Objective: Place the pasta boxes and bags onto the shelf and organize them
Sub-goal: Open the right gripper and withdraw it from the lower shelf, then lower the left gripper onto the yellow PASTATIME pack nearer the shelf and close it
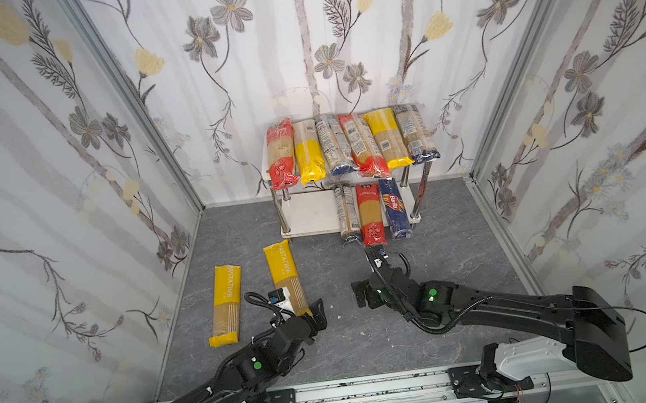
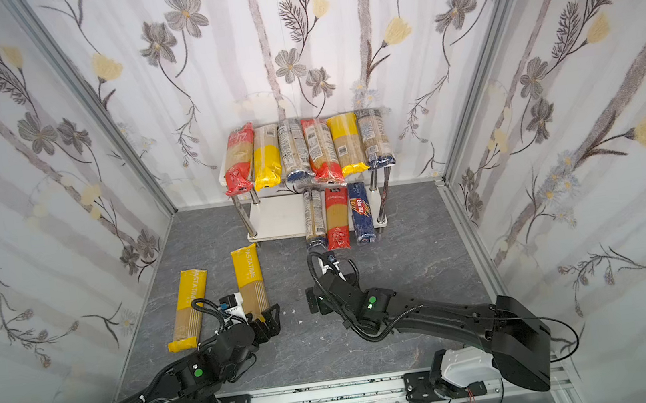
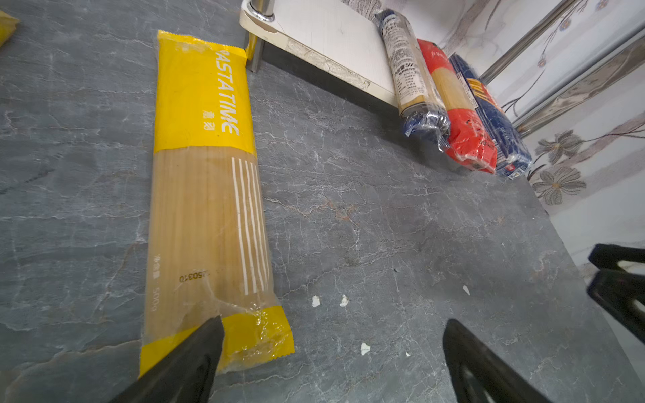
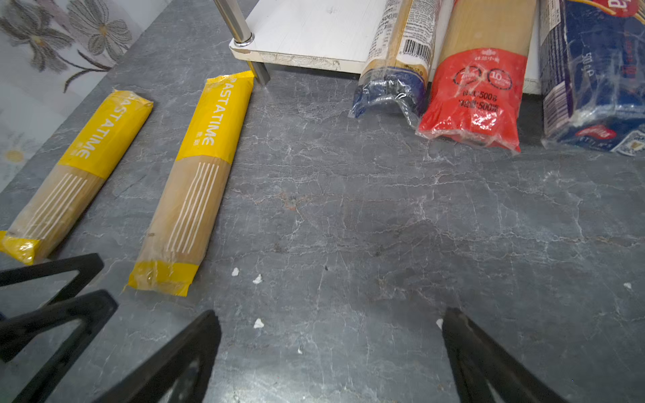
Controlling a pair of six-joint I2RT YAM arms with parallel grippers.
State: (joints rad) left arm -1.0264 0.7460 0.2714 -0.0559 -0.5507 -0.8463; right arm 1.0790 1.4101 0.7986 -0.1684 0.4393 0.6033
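Note:
The shelf (image 1: 308,212) stands at the back wall, with several pasta bags (image 1: 356,144) side by side on its upper board. On the lower board lie a blue-ended bag (image 1: 347,214), a red bag (image 1: 370,213) and the Barilla box (image 1: 394,210), their ends overhanging the front. Two yellow PASTATIME bags lie on the floor: one (image 1: 227,302) further left, one (image 3: 206,174) touching the shelf leg. My left gripper (image 3: 333,321) is open, one finger over that bag's near end. My right gripper (image 4: 330,314) is open above bare floor, holding nothing.
Floral cloth walls (image 1: 56,160) with aluminium posts enclose the dark slate floor (image 1: 427,281) on three sides. Small white crumbs (image 4: 257,279) lie between the grippers. The arms' mounting rail (image 1: 378,392) runs along the front edge. The grippers hang close together mid-floor.

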